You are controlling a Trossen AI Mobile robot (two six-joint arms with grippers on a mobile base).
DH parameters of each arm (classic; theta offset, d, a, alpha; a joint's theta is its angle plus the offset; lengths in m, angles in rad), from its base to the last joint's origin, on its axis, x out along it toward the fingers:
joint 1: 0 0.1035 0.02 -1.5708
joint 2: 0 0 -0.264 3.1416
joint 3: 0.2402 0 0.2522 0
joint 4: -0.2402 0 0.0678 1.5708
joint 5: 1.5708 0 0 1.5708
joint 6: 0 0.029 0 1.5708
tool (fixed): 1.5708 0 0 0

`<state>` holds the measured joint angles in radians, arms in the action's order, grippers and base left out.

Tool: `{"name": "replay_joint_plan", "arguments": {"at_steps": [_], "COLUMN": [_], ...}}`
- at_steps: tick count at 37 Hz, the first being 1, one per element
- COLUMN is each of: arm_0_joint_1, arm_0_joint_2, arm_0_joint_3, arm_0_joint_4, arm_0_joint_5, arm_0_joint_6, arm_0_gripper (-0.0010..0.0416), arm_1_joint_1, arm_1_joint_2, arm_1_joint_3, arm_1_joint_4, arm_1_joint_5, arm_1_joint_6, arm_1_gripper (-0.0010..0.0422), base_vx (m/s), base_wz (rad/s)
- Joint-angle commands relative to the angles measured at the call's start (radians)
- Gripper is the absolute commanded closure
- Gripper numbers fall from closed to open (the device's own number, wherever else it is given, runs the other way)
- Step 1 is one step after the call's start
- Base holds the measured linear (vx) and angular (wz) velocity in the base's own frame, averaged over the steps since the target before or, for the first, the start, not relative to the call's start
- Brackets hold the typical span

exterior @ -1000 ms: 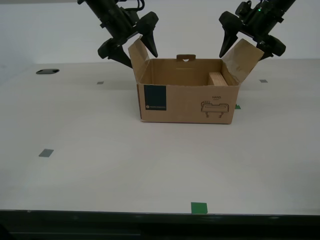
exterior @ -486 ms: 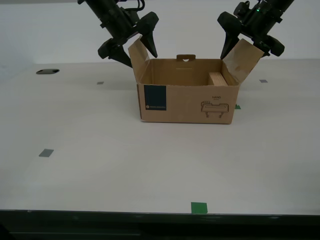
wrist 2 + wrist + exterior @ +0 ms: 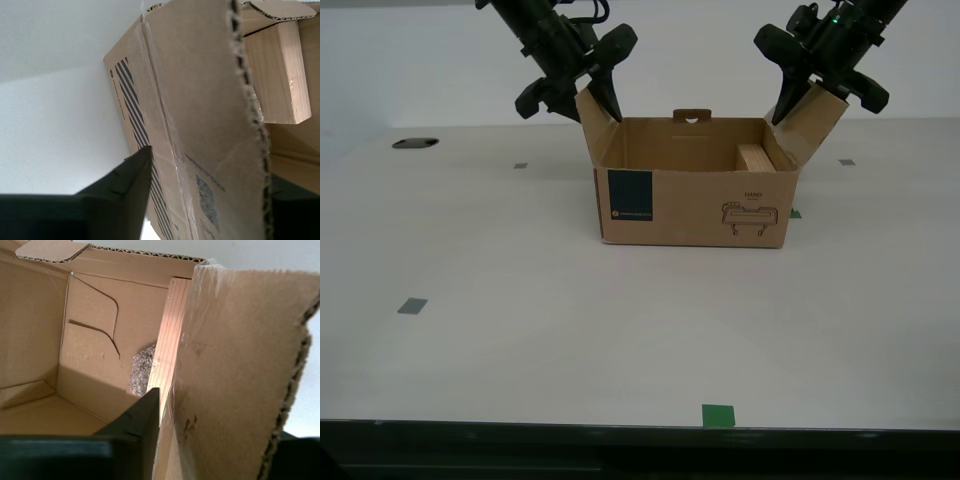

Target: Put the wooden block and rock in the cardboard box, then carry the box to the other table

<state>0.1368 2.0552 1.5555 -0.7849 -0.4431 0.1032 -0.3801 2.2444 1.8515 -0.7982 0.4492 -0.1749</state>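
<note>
White surface holds the cardboard box, with the wooden block and the rock inside. Your first hand and your second hand each pinch a flap.

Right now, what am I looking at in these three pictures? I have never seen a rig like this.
I am a mobile robot with two black arms, each ending in a two-fingered gripper. The wide picture comes from an exterior camera facing the table. The other two come from cameras riding on the grippers, looking along the fingers. On the off-white table stands an open cardboard box, with green tape marks around it. Inside are a wooden block and, beside it, a small rock. My first gripper straddles the flap at the exterior view's right, my second gripper the flap at its left. Whether either pinches tight is unclear.
</note>
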Motion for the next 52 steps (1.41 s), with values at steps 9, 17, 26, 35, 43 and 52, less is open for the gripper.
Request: {"name": "replay_joint_plan", "arguments": {"at_steps": [9,17,26,35,43,52], "arm_0_joint_1": [0.002,0.002,0.002,0.003,0.003,0.004], "arm_0_joint_2": [0.000,0.000,0.000,0.000,-0.002,-0.032], "arm_0_joint_3": [0.000,0.000,0.000,0.000,0.002,0.003], "arm_0_joint_4": [-0.002,-0.002,-0.006,-0.021,-0.030,-0.030], "arm_0_joint_5": [0.002,0.002,0.002,0.002,0.002,0.002], "arm_0_joint_6": [0.006,0.010,0.011,0.013,0.014,0.023], "arm_0_gripper": [0.0405,0.0406,0.0407,0.0407,0.0407,0.0407], "arm_1_joint_1": [-0.001,-0.002,-0.002,-0.002,-0.002,-0.006], "arm_1_joint_2": [0.004,0.009,0.009,0.007,0.006,-0.010], "arm_1_joint_3": [-0.003,-0.005,-0.005,-0.005,0.013,0.069], "arm_1_joint_4": [0.001,-0.002,0.000,-0.006,-0.024,-0.068], "arm_1_joint_5": [0.000,-0.022,-0.022,-0.022,-0.022,-0.022], "arm_1_joint_6": [0.008,0.006,0.000,-0.008,-0.008,-0.007], "arm_1_gripper": [0.0412,0.0415,0.0414,0.0414,0.0414,0.0414], "base_vx": [0.000,0.000,0.000,0.000,0.000,0.000], "base_wz": [0.000,0.000,0.000,0.000,0.000,0.000]}}
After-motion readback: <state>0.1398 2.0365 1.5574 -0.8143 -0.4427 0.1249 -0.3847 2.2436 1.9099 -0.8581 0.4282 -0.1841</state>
